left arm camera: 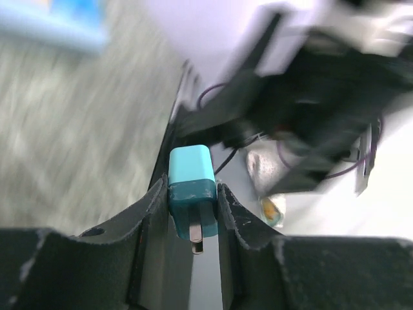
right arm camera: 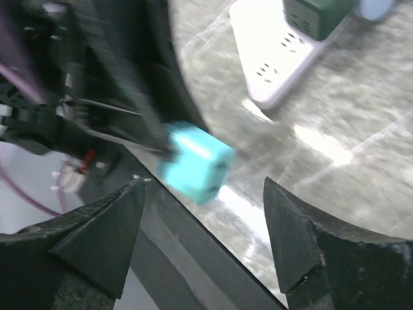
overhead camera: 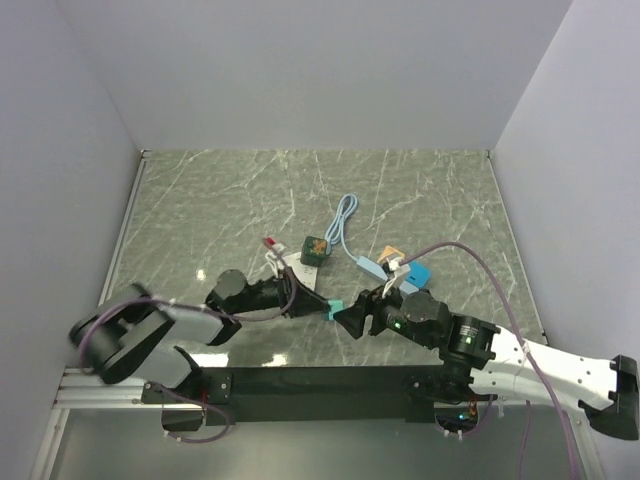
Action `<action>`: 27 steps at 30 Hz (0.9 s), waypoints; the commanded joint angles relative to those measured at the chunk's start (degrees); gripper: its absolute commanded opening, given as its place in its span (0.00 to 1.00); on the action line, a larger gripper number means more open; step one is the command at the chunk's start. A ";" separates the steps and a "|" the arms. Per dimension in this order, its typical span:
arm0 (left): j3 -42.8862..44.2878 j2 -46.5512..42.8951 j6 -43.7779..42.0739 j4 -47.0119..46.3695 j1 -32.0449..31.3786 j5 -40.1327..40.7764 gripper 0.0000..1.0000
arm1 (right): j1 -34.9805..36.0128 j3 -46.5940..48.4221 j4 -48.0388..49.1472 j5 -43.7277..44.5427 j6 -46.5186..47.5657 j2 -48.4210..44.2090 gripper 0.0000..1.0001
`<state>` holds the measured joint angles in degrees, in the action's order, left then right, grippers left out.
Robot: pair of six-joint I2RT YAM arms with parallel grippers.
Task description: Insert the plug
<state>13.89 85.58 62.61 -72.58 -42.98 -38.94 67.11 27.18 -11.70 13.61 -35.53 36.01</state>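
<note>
Your left end effector [left arm camera: 192, 197] is clenched on the teal plug [left arm camera: 191, 169], one finger on each side of its darker base. The metal prongs point back toward the wrist, and the paler blunt end points outward. Your right end effector [right arm camera: 203, 187] faces it with its jaws spread wide, grasping nothing. The plug's pale end sits just in front of the gap between its fingers, touching neither. The two meet well above the near part of the desk [overhead camera: 220, 200]. Just beyond them lies the white power strip [right arm camera: 274, 61], with a green adapter [overhead camera: 315, 249] plugged in at its far end and free sockets nearer.

This reads as a hand-over, because the prongs are boxed in by the left grip and cannot reach a socket. Next, the right end effector needs to move forward and close squarely on the pale end. The left must then let go, which frees the prongs to line up with a socket.
</note>
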 commanded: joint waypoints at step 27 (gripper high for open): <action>-2.73 -27.66 -12.34 4.81 -2.28 6.51 0.00 | -11.39 -9.95 44.05 -34.08 -4.02 2.13 0.53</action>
<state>10.24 57.19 51.51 -65.82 -44.53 -33.06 55.81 16.53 26.11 -17.04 -39.05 37.50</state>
